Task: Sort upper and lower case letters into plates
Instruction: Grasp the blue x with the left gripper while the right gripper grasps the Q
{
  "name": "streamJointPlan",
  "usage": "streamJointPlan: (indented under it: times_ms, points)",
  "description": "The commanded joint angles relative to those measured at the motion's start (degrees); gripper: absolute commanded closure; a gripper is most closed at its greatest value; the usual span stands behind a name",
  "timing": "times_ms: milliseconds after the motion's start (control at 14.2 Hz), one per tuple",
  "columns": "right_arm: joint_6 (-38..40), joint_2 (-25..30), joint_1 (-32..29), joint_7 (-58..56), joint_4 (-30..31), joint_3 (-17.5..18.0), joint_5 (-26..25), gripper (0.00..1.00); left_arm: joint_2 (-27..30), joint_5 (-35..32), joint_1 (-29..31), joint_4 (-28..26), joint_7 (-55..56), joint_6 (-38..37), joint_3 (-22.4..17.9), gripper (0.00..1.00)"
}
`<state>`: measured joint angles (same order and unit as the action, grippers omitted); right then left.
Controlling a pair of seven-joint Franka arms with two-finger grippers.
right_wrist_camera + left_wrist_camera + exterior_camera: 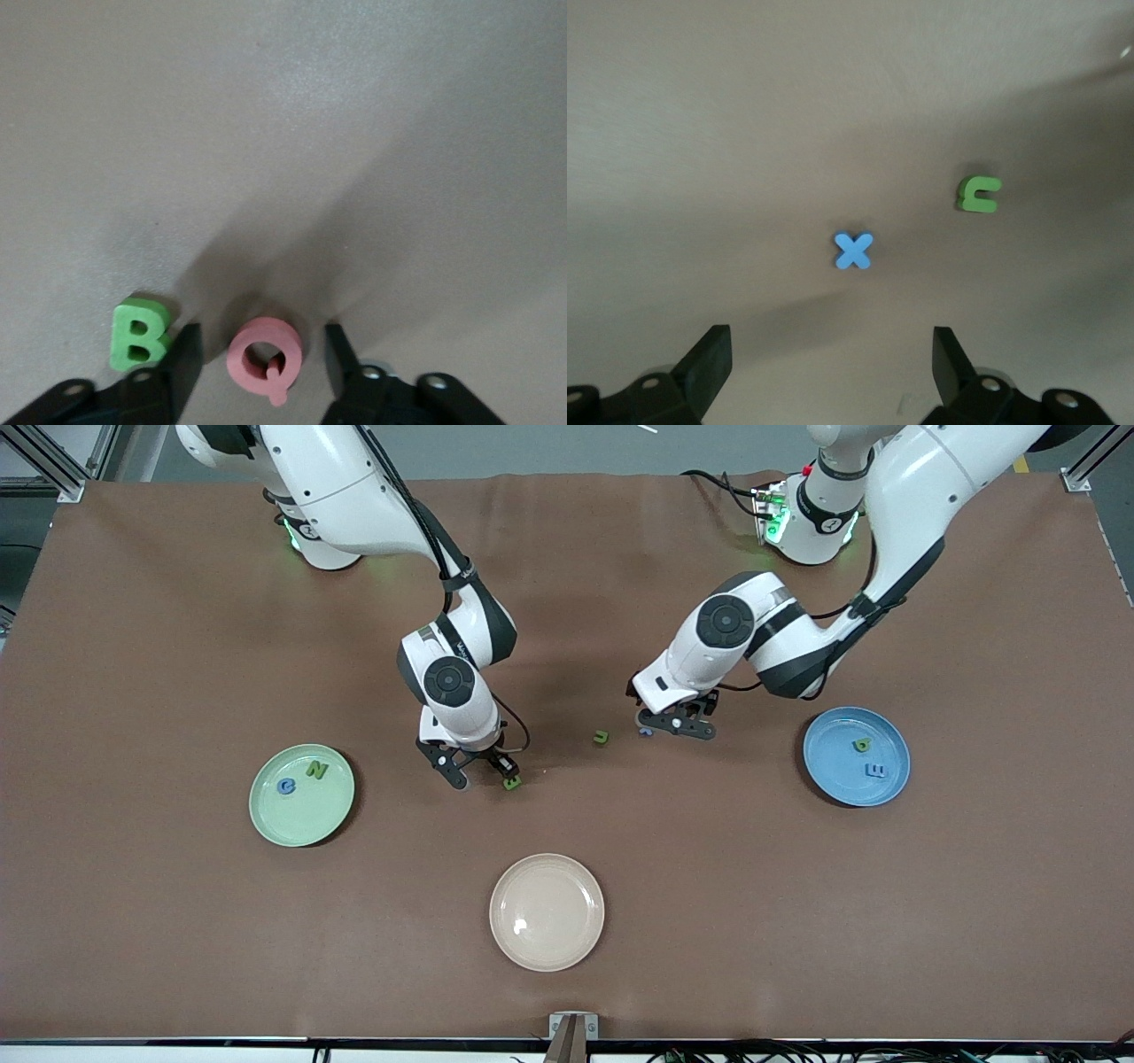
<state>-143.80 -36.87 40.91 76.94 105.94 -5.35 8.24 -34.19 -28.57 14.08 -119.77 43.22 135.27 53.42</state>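
you have four letters plated, two in the green plate point(301, 815) and two in the blue plate point(833, 779), while on the worktop the right gripper point(261, 363) jaws straddle the pink q point(264, 359) beside the green b point(138, 335) without yet pinching it, and the left gripper point(833, 367), jaws spread wide and empty, hovers over the blue x point(853, 251) near the green u point(979, 194).

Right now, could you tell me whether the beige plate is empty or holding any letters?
Empty. The beige plate shows only a bare surface in the front view, while the green plate and blue plate each hold two letters.
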Motion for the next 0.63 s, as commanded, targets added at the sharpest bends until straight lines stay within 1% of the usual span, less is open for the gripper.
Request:
streamJointPlan:
  times_ms: [0,71,141,282,353,423,564]
  points:
    - [0.72,-0.31,0.49,0.49,0.06,-0.71,0.11,0.86,-0.96,-0.26,-7.98,0.23,1.78,4.29,-7.87,0.01]
    - [1.07,-0.05,0.14,0.32,-0.03,-0.71,0.11,0.97,-1.22,-0.26,-10.37,0.41,1.87,5.70,-10.33,0.03]
    - [1.85,0.22,-0.30,-0.21,0.06,-0.97,0.11,1.00,-1.31,-0.26,-12.04,0.50,2.05,7.19,-12.18,0.08]
    - [4.83,2.67,-1.53,-4.84,0.06,-2.46,0.11,1.00,-1.40,-0.26,-12.59,0.50,2.14,7.73,-12.99,0.15]
    - [7.37,3.90,-2.84,-8.35,0.06,-3.08,0.20,1.00,-1.66,-0.26,-12.50,0.59,2.14,7.73,-12.99,0.21]
    - [10.09,5.39,-4.59,-11.69,0.06,-3.52,0.20,1.00,-1.75,-0.34,-12.59,0.68,2.14,7.73,-12.99,0.25]
    - [14.06,8.29,-9.86,-20.73,0.50,-3.61,0.20,1.00,-2.89,-1.39,-12.50,1.99,2.14,7.82,-13.08,0.29]
